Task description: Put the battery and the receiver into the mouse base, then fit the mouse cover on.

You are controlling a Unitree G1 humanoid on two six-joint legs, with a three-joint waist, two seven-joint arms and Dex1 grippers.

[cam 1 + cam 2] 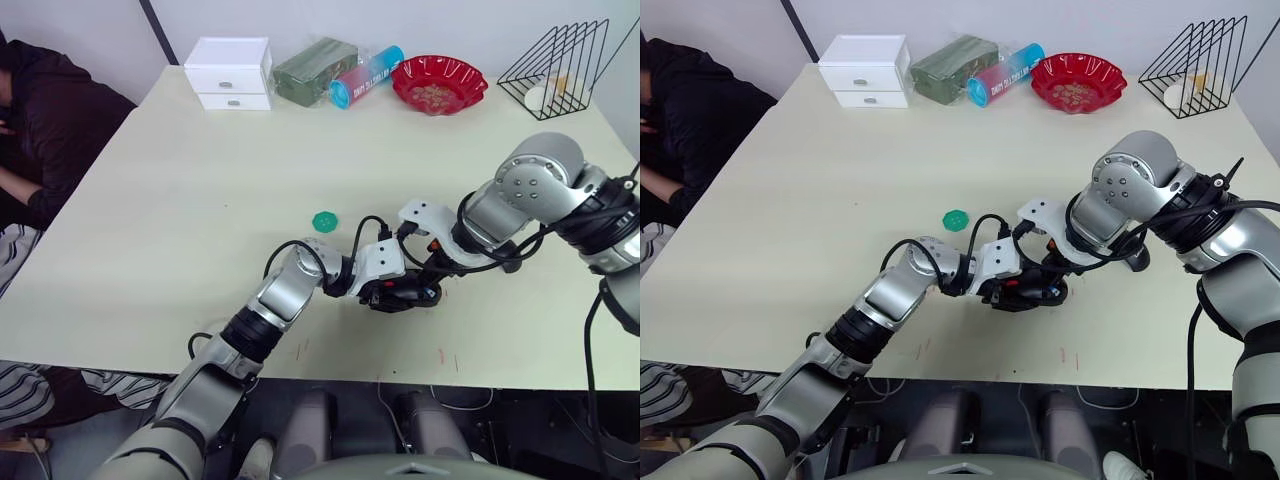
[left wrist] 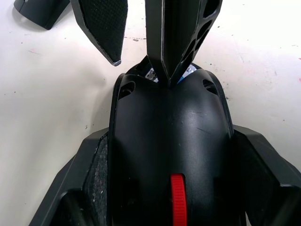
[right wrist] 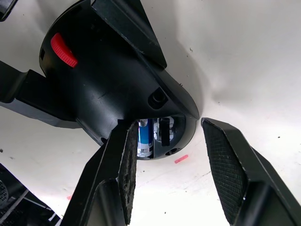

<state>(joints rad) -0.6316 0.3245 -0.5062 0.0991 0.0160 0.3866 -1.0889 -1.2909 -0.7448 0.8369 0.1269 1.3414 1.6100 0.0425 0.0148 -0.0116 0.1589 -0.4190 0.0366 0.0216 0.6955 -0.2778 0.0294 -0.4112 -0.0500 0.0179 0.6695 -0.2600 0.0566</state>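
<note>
My left gripper [image 1: 400,293] is shut on the mouse base [image 2: 169,141], a black body with a red wheel [image 2: 178,207], and holds it by its sides on the table's front middle. The rear bay of the base is uncovered. In it lies the battery [image 3: 143,136], blue and silver, with a small dark stub beside it that looks like the receiver [image 3: 164,131]. My right gripper [image 3: 169,125] is open at the mouse's rear, one finger [image 3: 123,165] touching the edge of the bay. The mouse cover [image 1: 1137,258], a plain black shell, lies on the table under my right arm.
A green toothed disc [image 1: 325,220] lies left of the mouse. Along the far edge stand a white drawer box [image 1: 230,72], a green packet [image 1: 315,68], a blue-pink tube [image 1: 365,75], a red bowl [image 1: 438,82] and a wire rack [image 1: 565,65]. A person [image 1: 50,130] sits at the left.
</note>
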